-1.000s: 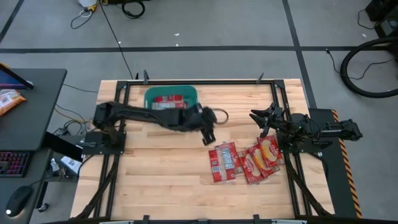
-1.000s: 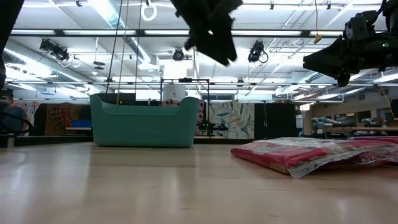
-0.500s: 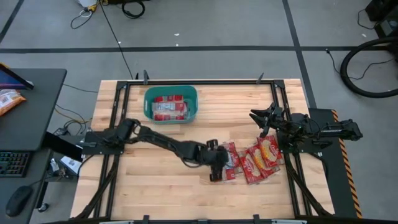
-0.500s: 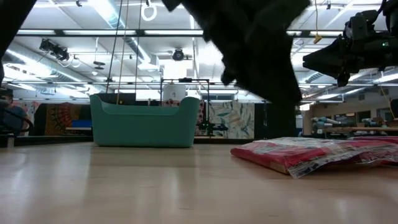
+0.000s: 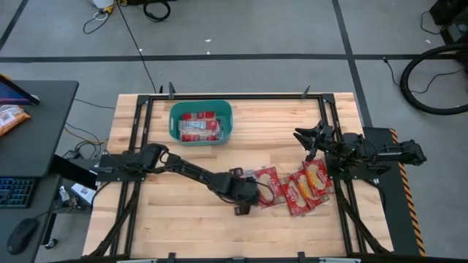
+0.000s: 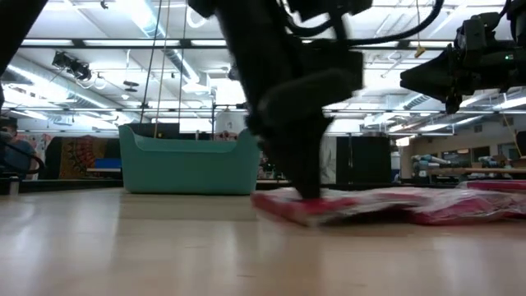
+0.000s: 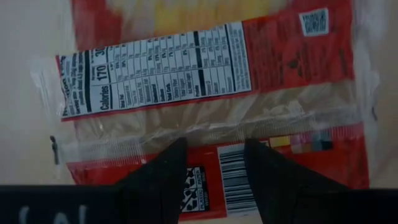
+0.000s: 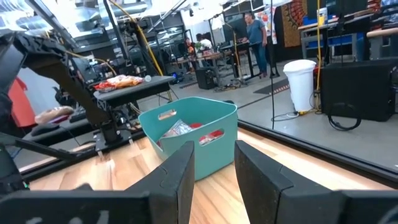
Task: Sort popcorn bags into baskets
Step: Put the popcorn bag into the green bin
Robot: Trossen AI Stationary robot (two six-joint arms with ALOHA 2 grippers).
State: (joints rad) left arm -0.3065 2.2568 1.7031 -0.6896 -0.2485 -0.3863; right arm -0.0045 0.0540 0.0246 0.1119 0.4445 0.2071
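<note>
Left gripper [image 5: 252,196] sits down low right of centre, fingers narrowly parted astride the popcorn bag [image 7: 211,93], its long axis crossing them; basket [image 5: 174,117] upper left.

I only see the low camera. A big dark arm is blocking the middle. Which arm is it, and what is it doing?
Observer: It's the left gripper, reaching across the table from the left side, down at the popcorn bags.
Operator: Is it touching a bag?
Observer: Its wrist camera shows the open fingers over one popcorn bag, barcode side up.
Operator: Is anything in the green basket yet?
Observer: Yes, from above, the basket already holds a few red packets.
Operator: Where's the other arm?
Observer: The right gripper waits open near the table's right edge.
</note>
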